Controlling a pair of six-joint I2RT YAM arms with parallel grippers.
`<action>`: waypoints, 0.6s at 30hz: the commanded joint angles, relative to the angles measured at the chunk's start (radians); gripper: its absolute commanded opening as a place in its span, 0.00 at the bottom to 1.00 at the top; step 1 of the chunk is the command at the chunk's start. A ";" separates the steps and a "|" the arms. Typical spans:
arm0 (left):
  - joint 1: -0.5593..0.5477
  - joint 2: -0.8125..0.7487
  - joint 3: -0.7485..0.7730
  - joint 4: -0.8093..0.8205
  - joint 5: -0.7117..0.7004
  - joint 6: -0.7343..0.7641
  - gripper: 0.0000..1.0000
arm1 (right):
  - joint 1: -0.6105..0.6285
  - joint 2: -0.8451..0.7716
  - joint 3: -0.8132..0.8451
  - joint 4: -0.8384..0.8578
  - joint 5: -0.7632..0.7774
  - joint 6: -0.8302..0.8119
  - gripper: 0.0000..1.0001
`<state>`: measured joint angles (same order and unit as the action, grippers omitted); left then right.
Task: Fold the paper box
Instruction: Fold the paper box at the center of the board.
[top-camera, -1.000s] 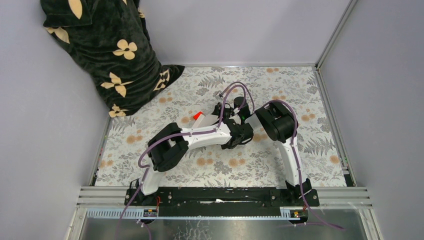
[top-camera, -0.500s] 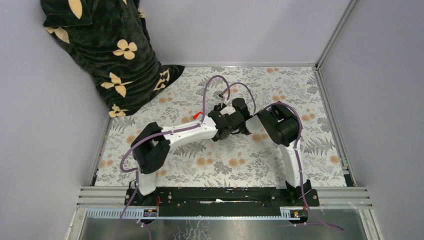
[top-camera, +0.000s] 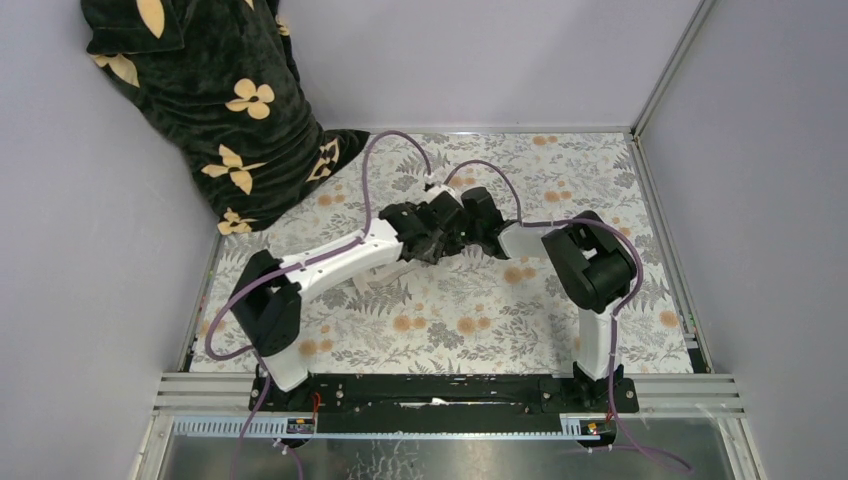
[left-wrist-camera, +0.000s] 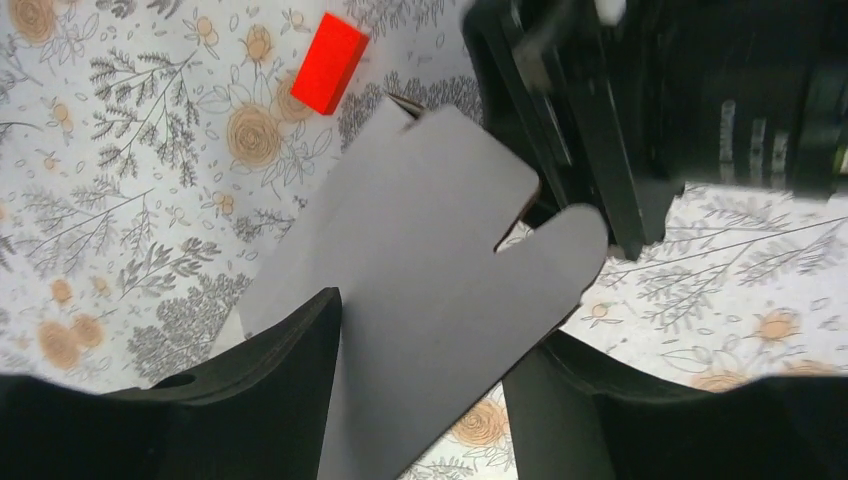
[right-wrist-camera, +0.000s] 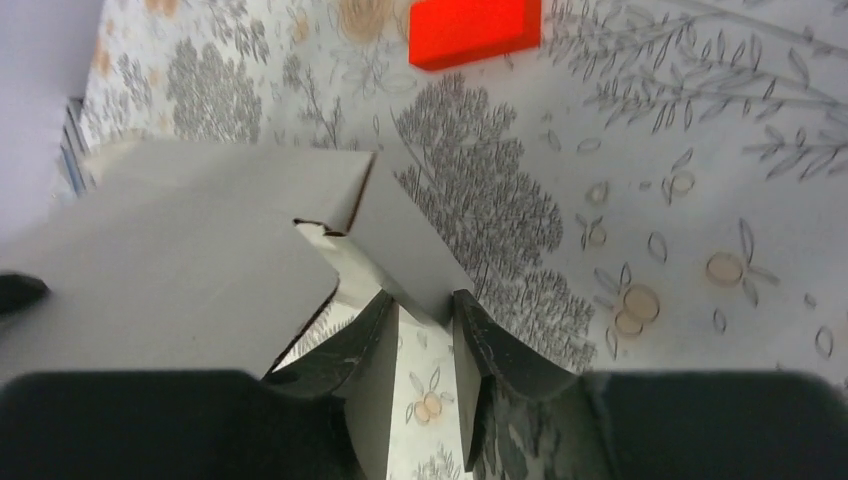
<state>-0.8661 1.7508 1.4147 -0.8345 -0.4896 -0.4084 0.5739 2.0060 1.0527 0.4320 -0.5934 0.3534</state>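
Since 1 second earlier the left gripper (left-wrist-camera: 425, 345) has risen a little and spread its 2 fingers wide; the right arm's elbow has swung outward. The paper box (left-wrist-camera: 420, 230) — a flat white sheet with flaps — runs up between those parted fingers and out ahead of them; whether they touch it cannot be told. The right gripper (right-wrist-camera: 425, 297), just ahead of the left one, is nearly closed, pinching 1 flap at its fingertips; the rest of the sheet spreads to its left. A red block (left-wrist-camera: 329, 62) lies beyond both — apart from the card.
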 joint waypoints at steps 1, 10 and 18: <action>0.048 -0.097 -0.030 0.125 0.110 -0.023 0.64 | 0.029 -0.086 0.042 -0.329 0.074 -0.090 0.05; 0.118 -0.245 -0.165 0.205 0.159 -0.064 0.64 | 0.061 -0.190 0.110 -0.746 0.314 -0.161 0.06; 0.178 -0.343 -0.303 0.284 0.216 -0.065 0.65 | 0.092 -0.171 0.135 -0.867 0.543 -0.116 0.06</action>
<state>-0.7174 1.4509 1.1549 -0.6449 -0.3195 -0.4614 0.6491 1.8389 1.1618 -0.2996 -0.2401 0.2382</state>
